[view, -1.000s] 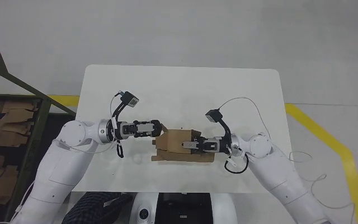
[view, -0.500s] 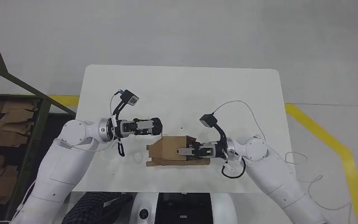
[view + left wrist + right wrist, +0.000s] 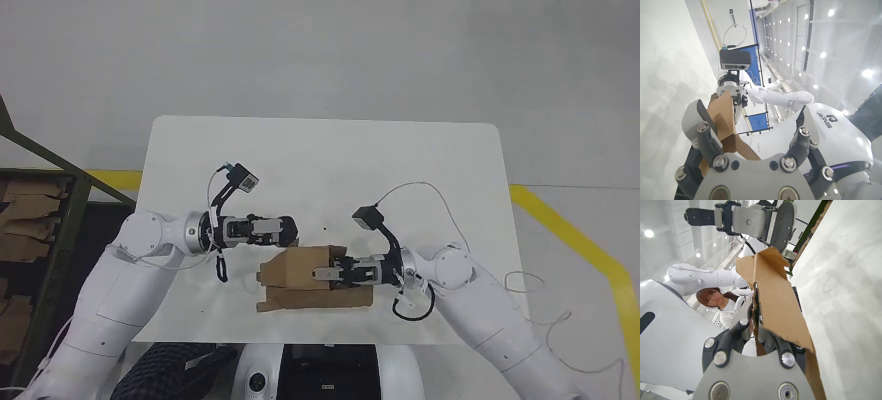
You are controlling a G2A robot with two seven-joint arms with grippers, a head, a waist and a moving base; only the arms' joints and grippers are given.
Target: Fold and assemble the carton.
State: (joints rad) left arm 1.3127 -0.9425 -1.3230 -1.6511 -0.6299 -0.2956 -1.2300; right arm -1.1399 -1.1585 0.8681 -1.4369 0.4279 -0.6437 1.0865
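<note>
A brown, partly folded carton is held up above the white table near its front edge, flaps loose. My right gripper is shut on one carton wall, the cardboard pinched between its fingers. My left gripper stands open at the carton's far left corner. In the left wrist view the carton flap rests against one left finger, while the other finger is well apart from it. The open left gripper hangs just beyond the carton's end.
A dark green rack with flat cardboard sheets stands off the table's left side. A yellow line runs on the floor to the right. The table's far half is bare.
The right gripper has dragged the carton leftward and nearer the front edge. The left gripper has shifted slightly right, closer to the carton's corner, still open.
</note>
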